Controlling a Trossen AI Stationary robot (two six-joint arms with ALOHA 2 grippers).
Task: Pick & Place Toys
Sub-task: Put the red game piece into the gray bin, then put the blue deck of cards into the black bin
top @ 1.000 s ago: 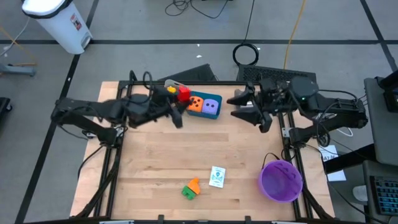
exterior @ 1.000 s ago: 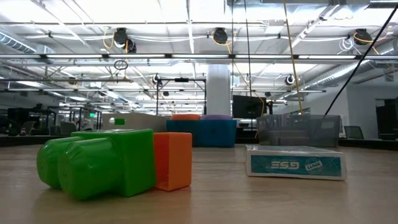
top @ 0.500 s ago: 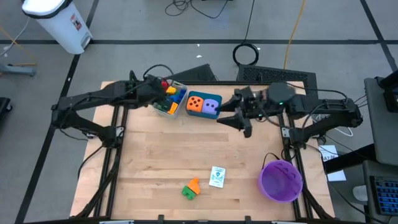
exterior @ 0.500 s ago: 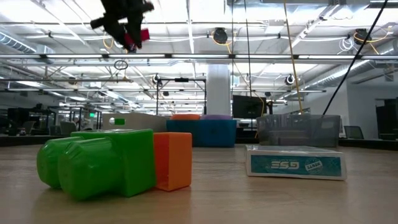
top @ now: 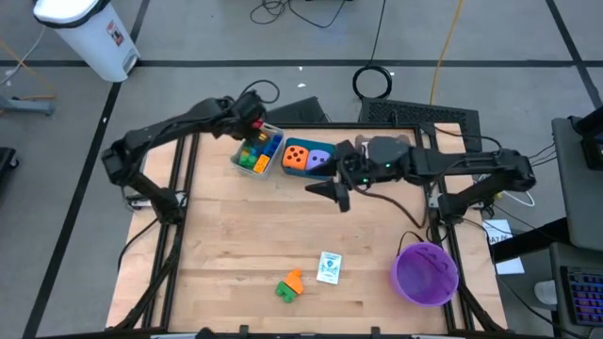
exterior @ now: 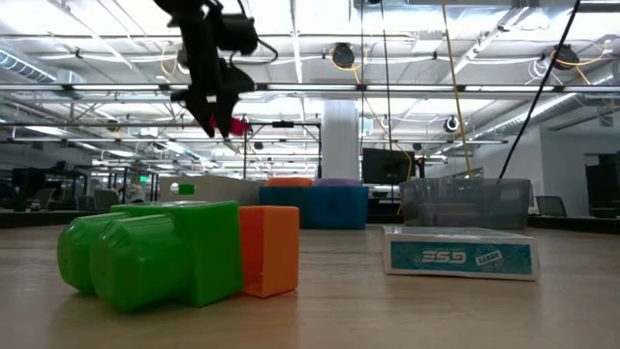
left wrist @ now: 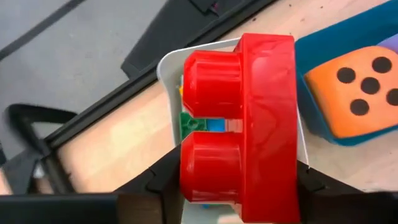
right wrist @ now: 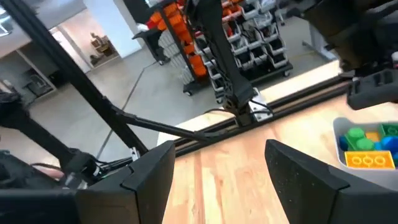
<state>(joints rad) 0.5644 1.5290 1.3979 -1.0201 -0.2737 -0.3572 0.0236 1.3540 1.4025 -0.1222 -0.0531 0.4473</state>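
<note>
A lab-like open workspace — ceiling rails [exterior: 387, 87], parts-bin shelving [right wrist: 249, 31], concrete floor [top: 188, 38].

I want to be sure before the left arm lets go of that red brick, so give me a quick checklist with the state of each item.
1. Red brick clamped in left gripper: ok.
2. Left gripper over the white tray of bricks: ok in the high view.
3. Room left in the tray for another brick: cannot tell.
4. Right gripper apart from the tray, open and empty over the table: ok.
5. Orange die and purple die seated in the blue tray: ok.
</note>
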